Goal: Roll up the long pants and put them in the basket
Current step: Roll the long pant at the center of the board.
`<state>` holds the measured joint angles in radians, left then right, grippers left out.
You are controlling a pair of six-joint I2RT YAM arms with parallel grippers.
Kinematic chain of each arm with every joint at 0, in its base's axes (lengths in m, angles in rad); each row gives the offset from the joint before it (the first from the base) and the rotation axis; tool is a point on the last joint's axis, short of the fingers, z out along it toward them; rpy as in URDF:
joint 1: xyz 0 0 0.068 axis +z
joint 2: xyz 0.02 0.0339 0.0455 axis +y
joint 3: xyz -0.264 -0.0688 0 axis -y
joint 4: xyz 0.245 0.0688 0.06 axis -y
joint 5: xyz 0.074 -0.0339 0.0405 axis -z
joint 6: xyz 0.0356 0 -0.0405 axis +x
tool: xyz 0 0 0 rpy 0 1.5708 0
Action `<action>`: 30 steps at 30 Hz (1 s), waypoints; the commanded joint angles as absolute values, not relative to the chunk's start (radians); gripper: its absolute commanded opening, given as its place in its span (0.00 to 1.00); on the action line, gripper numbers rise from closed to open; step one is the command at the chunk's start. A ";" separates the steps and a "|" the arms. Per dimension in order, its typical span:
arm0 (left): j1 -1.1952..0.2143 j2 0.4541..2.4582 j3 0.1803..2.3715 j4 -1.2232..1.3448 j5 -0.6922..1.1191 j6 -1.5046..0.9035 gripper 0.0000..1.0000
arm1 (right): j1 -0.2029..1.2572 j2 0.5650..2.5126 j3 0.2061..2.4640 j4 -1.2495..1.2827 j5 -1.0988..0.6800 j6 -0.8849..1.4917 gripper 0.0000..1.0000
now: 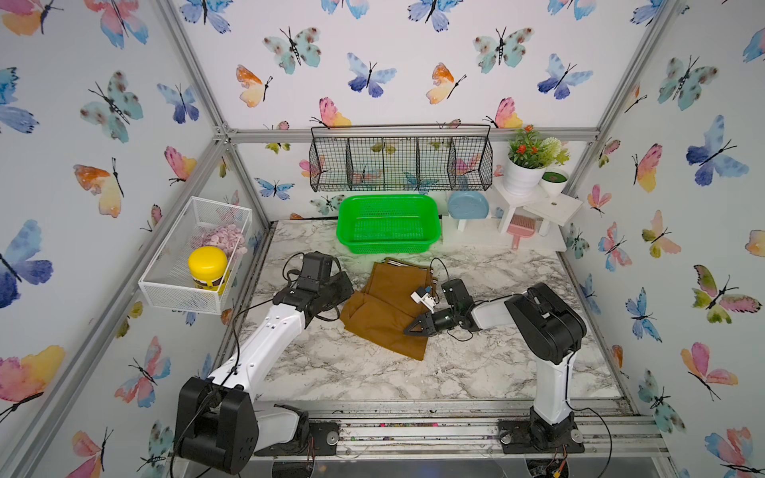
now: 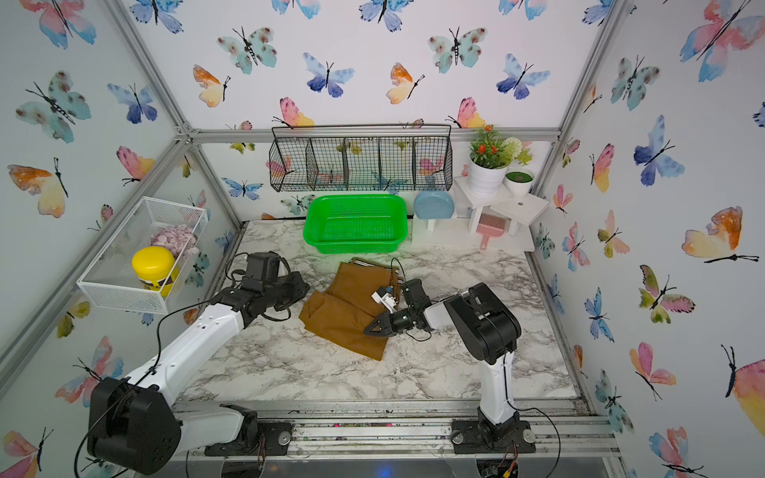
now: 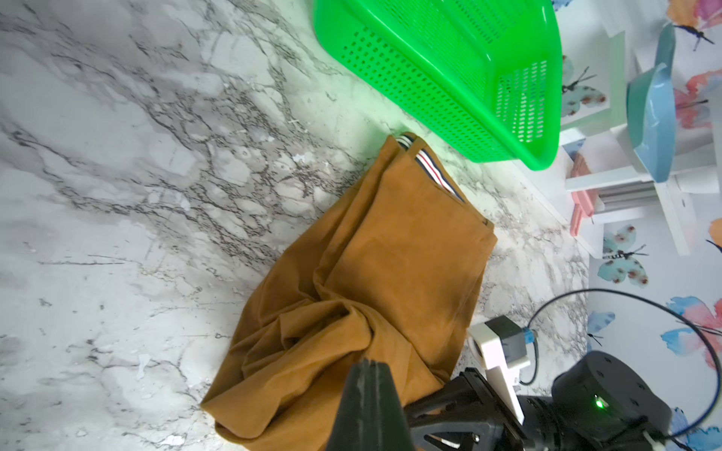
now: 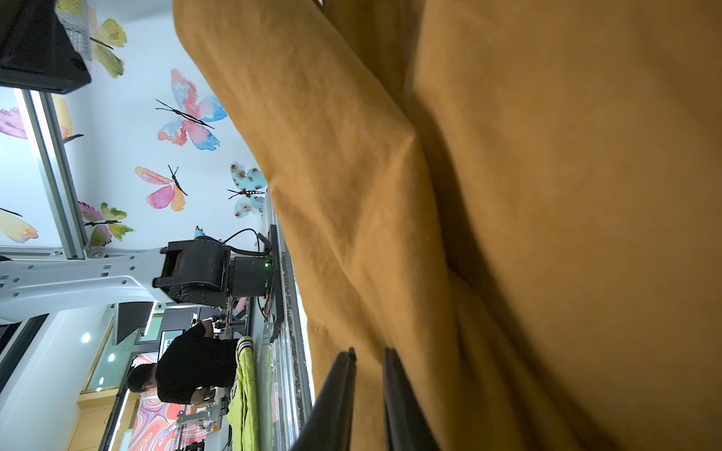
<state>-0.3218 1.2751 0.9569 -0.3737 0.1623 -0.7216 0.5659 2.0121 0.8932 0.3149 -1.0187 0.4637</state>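
Observation:
The long pants (image 1: pixel 385 306) lie folded and rumpled in the middle of the marble table (image 1: pixel 476 372), mustard-brown, with the striped waistband (image 3: pixel 429 168) toward the green basket. My right gripper (image 1: pixel 410 329) lies low across their near part, pointing left. In the right wrist view its jaws (image 4: pixel 369 353) stand a narrow gap apart with brown cloth filling the gap. My left gripper (image 3: pixel 369 363) is shut with nothing between its fingers, its tip aimed at the bunched folds at the left side of the pants (image 3: pixel 390 254). The left wrist (image 1: pixel 314 277) sits just left of the cloth.
A green basket (image 1: pixel 387 223) stands behind the pants. A white mesh bin (image 1: pixel 165 285) on the left wall holds a yellow-lidded jar (image 1: pixel 207 265). At the back hang a black wire rack (image 1: pixel 399 161), a blue plate (image 1: pixel 467 205) and a white shelf (image 1: pixel 554 207) with a plant pot (image 1: pixel 523 174).

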 commanded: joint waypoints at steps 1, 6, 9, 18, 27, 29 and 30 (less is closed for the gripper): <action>-0.373 1.342 0.956 -0.321 0.294 -0.709 0.00 | 0.560 2.095 0.847 0.126 -0.864 0.470 0.20; -0.391 1.411 0.869 -0.115 0.474 -0.756 0.00 | 0.560 2.101 0.847 0.123 -0.863 0.468 0.20; -0.391 1.448 0.853 -0.103 0.462 -0.744 0.00 | 0.560 2.105 0.845 0.127 -0.866 0.472 0.20; -0.371 1.571 0.766 -0.038 0.415 -0.738 0.00 | 0.560 2.103 0.840 0.117 -0.861 0.464 0.20; -0.244 1.595 0.667 -0.004 0.392 -0.706 0.00 | 0.560 2.094 0.833 0.088 -0.838 0.444 0.20; -0.209 1.595 0.637 0.014 0.407 -0.703 0.00 | 0.559 2.092 0.833 0.087 -0.837 0.443 0.19; -0.195 1.598 0.627 0.022 0.415 -0.701 0.00 | 0.560 2.091 0.833 0.085 -0.833 0.443 0.20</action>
<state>-0.2638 1.5738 0.6823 0.0708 0.5209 -0.7258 0.5648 2.0178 0.8959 0.3111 -1.0222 0.4553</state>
